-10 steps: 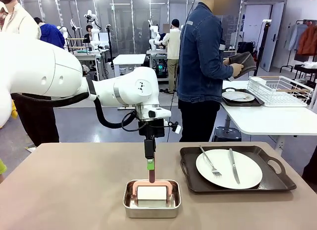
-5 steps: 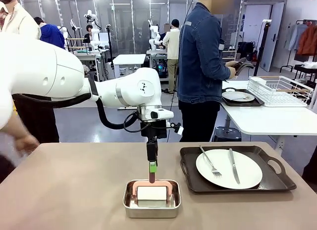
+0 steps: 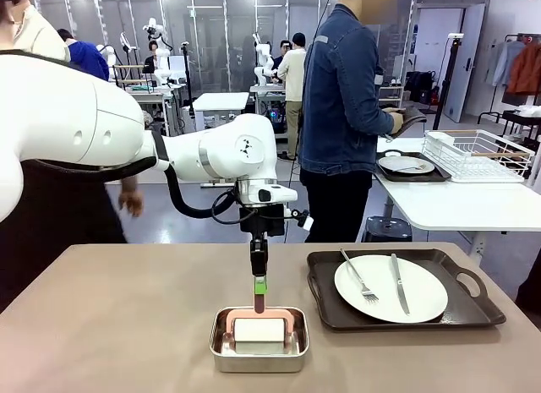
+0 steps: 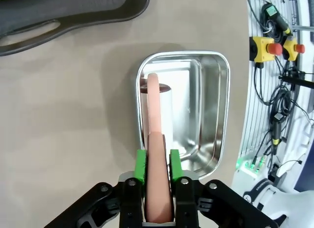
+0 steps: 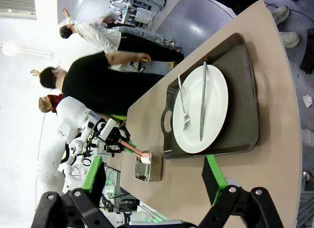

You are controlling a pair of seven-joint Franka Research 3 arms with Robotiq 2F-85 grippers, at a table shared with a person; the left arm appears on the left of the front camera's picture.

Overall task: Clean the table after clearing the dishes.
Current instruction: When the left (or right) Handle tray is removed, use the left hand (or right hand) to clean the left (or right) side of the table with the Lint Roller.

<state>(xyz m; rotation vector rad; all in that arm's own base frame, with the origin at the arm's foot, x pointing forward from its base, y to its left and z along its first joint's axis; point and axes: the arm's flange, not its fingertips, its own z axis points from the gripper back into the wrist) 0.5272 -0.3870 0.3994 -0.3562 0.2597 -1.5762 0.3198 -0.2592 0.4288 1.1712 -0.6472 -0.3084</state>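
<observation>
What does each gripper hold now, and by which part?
Left gripper: shut on the top end of the pink handle rising from the steel pan. Right gripper: open, nothing.

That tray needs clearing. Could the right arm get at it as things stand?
Probably yes: the right end effector hangs open facing the tray, nothing between them; the left end effector is off at the pan.

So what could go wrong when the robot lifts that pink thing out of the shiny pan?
The left gripper pinches the pink handle near its top end, so the tool might swing or slip. The steel pan could snag and slide along. The tray with plate, fork and knife sits close; wiping could bump it.
</observation>
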